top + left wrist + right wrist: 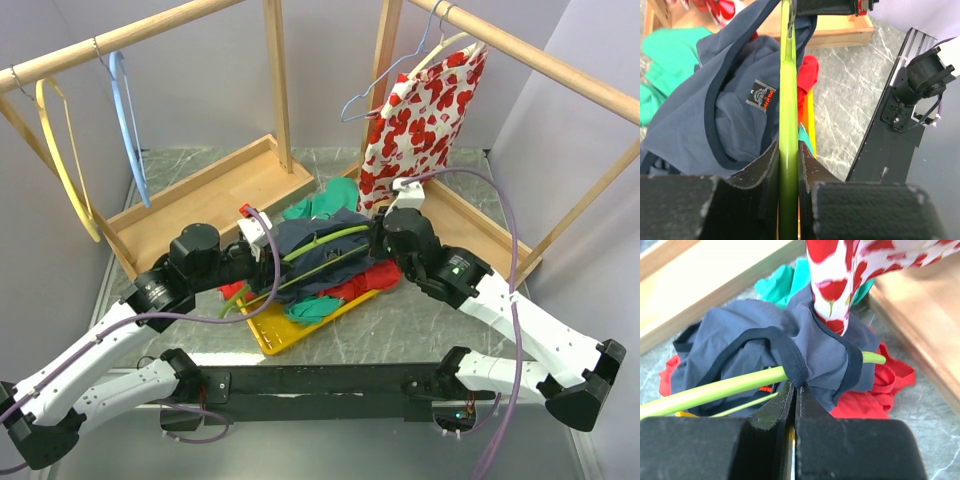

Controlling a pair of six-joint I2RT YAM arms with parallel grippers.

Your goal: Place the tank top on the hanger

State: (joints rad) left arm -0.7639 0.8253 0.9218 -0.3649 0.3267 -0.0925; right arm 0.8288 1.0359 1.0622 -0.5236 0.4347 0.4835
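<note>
Left side: left pincer (788,156) is clamped on the hanger (785,90), its pads tight against both sides of the thin lime-green bar. The bar runs straight out from the pincer, over the pile at mid-table.

Centre: the tank top (322,252) lies bunched on top of the pile, above a red garment (362,285) and a yellow tray (272,338), with the hanger threaded across it. A small orange-lettered label (761,96) shows inside the neckline. In the right wrist view the green bar passes under one dark-edged strap and its tip pokes out past the fabric, so one shoulder looks to be on.

Right side: right pincer (795,389) is closed on the strap's dark binding, pinched just where the strap crosses the bar. The heart-print cloth (840,285) hangs right behind it.

Handling, my judgement: the garment is light, soft and limp, and will sag and slide along the smooth plastic. The stitched binding at strap or neckline is the best hold, being thicker and less stretchy than the body cloth. The hanger is stiff but springy, so grip it near the shoulder bend, not at the tip.
</note>
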